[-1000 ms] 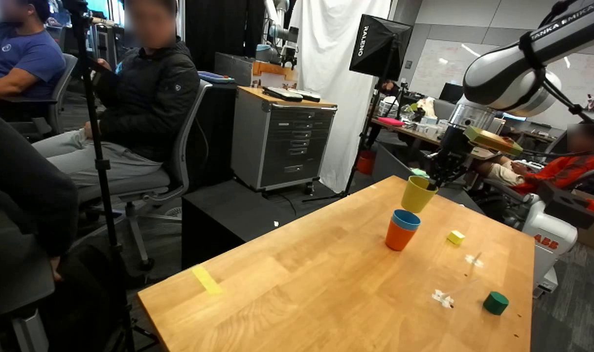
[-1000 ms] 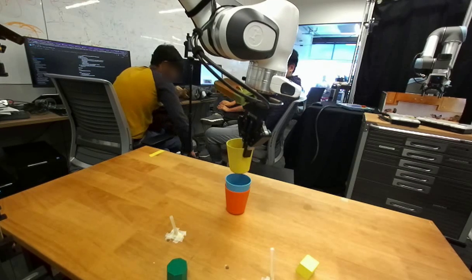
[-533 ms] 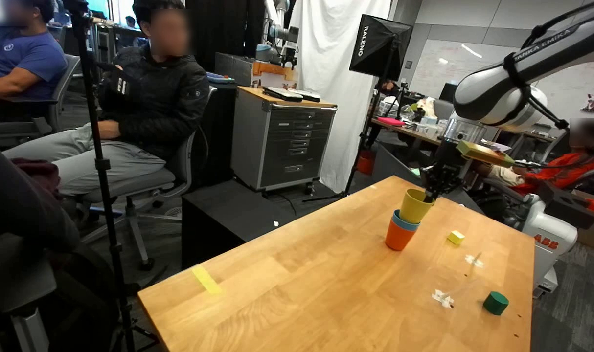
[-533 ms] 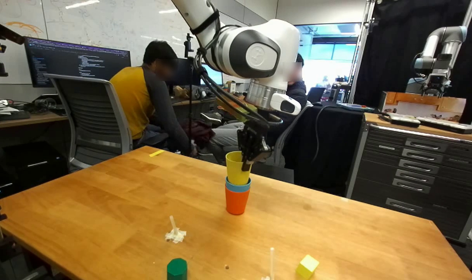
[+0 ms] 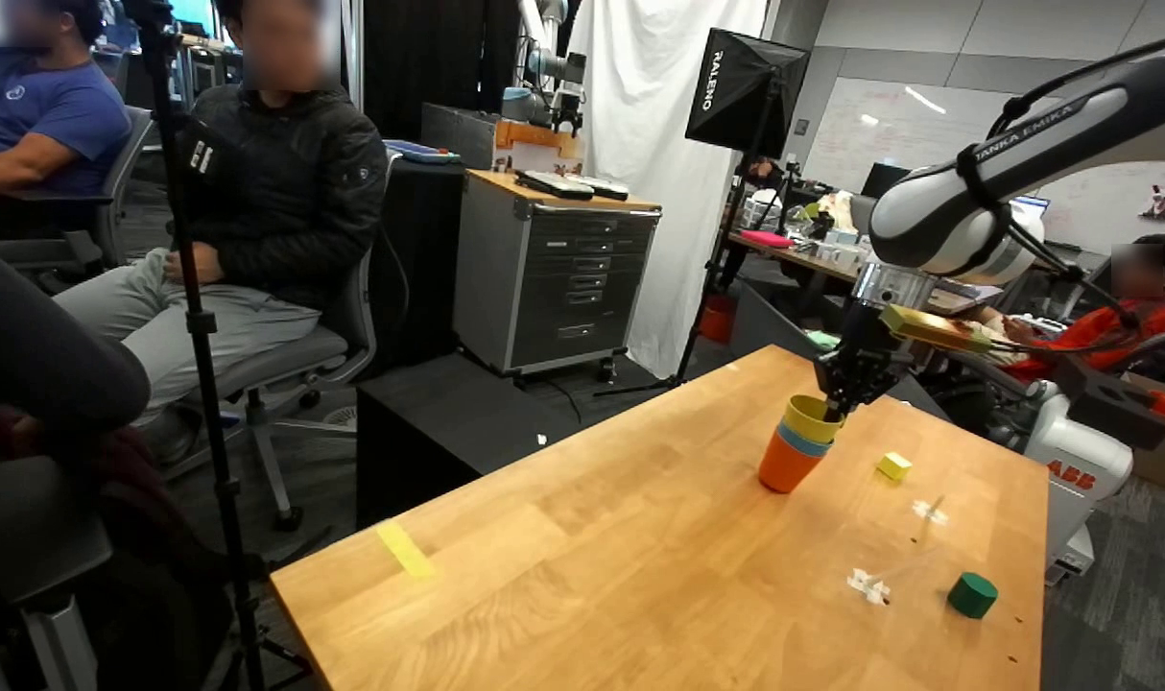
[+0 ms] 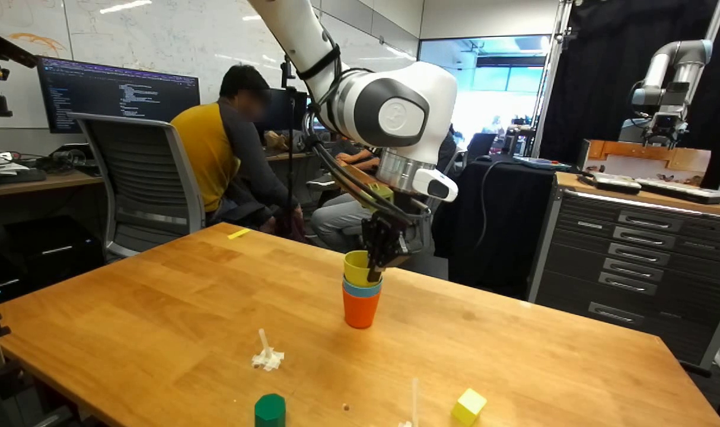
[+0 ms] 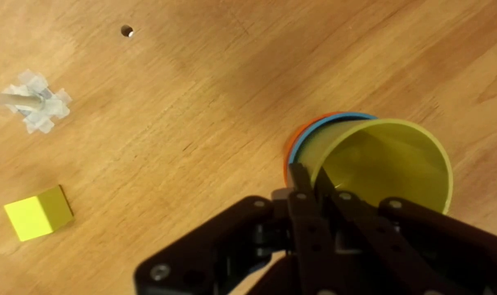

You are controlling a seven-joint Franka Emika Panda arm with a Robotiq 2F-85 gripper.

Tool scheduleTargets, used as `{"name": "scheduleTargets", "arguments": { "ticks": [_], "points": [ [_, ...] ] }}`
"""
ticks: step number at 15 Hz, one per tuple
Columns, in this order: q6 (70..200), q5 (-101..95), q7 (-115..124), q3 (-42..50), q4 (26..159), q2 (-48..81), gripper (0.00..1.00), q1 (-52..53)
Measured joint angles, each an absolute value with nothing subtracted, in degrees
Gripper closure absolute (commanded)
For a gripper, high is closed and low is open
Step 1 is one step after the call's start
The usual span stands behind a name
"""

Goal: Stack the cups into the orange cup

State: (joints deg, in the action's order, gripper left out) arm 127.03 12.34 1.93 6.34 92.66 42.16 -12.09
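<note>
The yellow cup is sunk most of the way into the blue cup, its upper part above the blue rim; this also shows with the yellow cup and blue cup. The blue cup sits inside the orange cup, only its top band visible. The orange cup stands on the table, leaning slightly. My gripper is starting to open on the yellow cup's wall, one finger inside, one outside. In the wrist view the blue rim and orange rim show at the left of the yellow cup.
A yellow block and a green block lie on the wooden table. Thin pale sticks are fixed by white tape patches. Yellow tape marks the table. People sit beyond the table.
My gripper has come down with the yellow cup, from above the blue cup to inside it. The stack has shifted or tilted slightly in the last half second.
</note>
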Motion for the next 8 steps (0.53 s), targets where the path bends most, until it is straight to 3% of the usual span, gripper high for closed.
{"name": "scheduleTargets", "arguments": {
  "ticks": [8],
  "points": [
    [126.39,12.08,1.93,6.44,90.18,43.76,0.13,-12.16]
  ]
}}
